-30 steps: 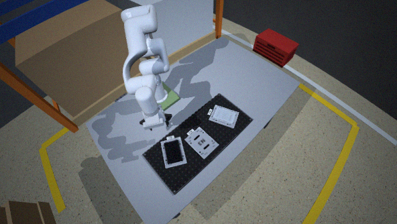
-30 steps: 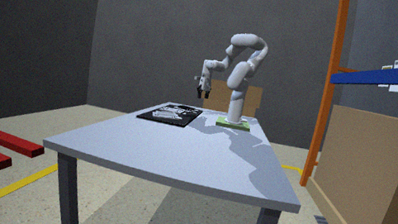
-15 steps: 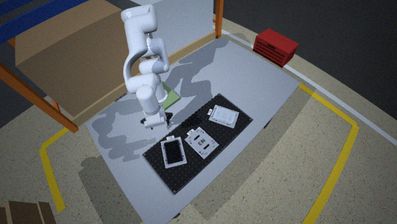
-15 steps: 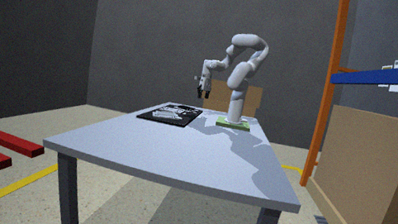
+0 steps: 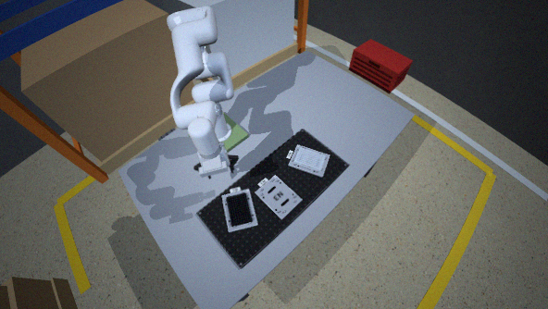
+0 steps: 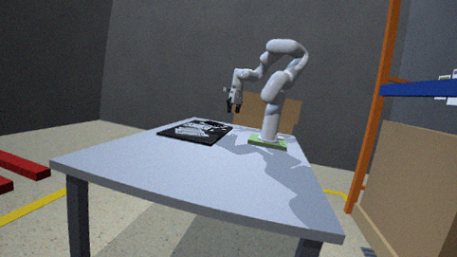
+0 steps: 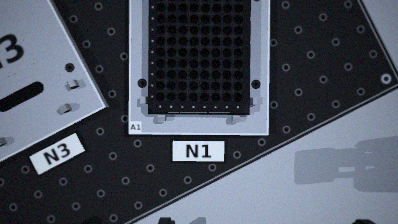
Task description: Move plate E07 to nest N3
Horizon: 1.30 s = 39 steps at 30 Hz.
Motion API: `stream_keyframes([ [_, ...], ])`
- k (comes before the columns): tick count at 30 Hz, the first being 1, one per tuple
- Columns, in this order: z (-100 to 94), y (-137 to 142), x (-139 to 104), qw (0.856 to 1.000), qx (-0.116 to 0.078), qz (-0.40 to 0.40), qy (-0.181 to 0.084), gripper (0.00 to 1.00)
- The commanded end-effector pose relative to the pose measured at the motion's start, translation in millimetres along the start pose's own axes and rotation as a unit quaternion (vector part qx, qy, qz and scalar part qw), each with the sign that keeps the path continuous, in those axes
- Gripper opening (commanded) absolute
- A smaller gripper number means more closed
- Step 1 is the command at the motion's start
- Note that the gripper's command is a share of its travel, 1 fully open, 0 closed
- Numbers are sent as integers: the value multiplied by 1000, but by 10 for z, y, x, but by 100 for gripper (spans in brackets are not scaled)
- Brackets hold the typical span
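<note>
One pale plate E07 lies flat, long axis across the deck; hand wide, holding nothing
</note>
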<state>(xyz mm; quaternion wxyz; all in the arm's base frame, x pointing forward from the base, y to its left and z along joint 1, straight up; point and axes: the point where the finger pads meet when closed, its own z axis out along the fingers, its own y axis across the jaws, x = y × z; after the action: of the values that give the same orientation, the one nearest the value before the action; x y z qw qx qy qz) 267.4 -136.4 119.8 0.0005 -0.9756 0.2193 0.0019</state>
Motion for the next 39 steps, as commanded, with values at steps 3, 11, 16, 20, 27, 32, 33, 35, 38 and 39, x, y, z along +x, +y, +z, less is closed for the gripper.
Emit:
stream_keyframes([
  [3,-10,0,11,1000,0,0,2,100],
  [11,-10,0,11,1000,0,0,2,100],
  [16,-10,-49,-2,1000,0,-17,2,100],
  [20,-10,-243,-54,997,0,-83,2,100],
  [27,-11,-582,-145,980,0,-199,2,100],
  [32,-11,-728,-184,969,0,-247,2,100],
  [33,-11,-776,-197,965,0,-264,2,100],
  [35,-11,-873,-223,955,0,-296,2,100],
  [38,-11,-1019,-261,939,0,-343,2,100],
  [39,-11,-1067,-274,933,0,-359,2,100],
])
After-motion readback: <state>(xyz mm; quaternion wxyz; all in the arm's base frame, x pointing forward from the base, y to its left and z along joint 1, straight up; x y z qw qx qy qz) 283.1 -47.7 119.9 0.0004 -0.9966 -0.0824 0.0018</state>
